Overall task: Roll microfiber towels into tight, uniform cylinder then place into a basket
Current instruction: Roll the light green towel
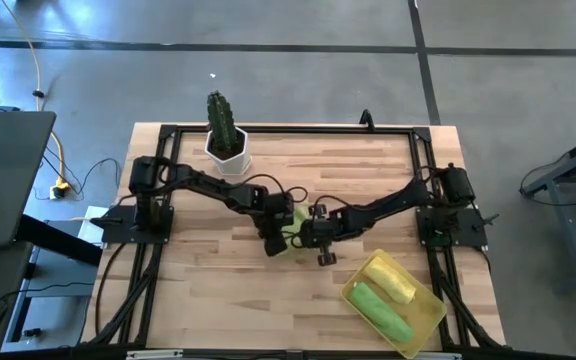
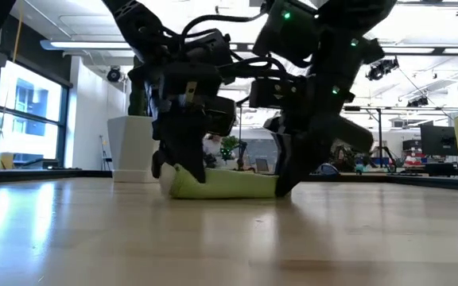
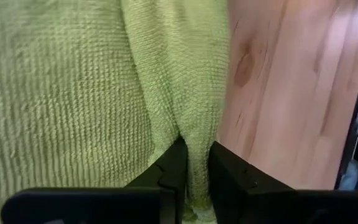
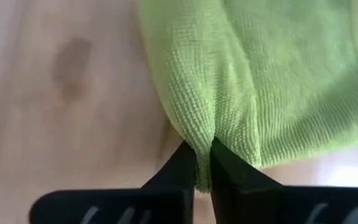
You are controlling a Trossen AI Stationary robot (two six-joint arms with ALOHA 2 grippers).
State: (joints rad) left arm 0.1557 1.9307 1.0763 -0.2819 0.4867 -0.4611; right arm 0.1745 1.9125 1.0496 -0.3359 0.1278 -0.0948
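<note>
Currently both grippers are down on the last lime green towel at mid-table. The left gripper is pinched on a raised fold of the cloth, fingers nearly together with fabric bunched between them. The right gripper is likewise clamped on a fold at the towel's edge. In the low view the towel lies low and flat on the table, one arm at each end, so it looks like a two-point hold to keep an edge straight and taut for starting the roll. That is a judgement; no cylinder is formed yet.

The basket sits at the near right of the table, well apart from the arms. It already holds a rolled yellow towel and a rolled green towel, side by side. Room for a third looks tight.

The white cactus pot stands at the far edge, left of centre, near the left arm's base but clear of the work. Nothing lies between towel and basket. Main risk: the two wrists are close together and could crowd each other while rolling.
</note>
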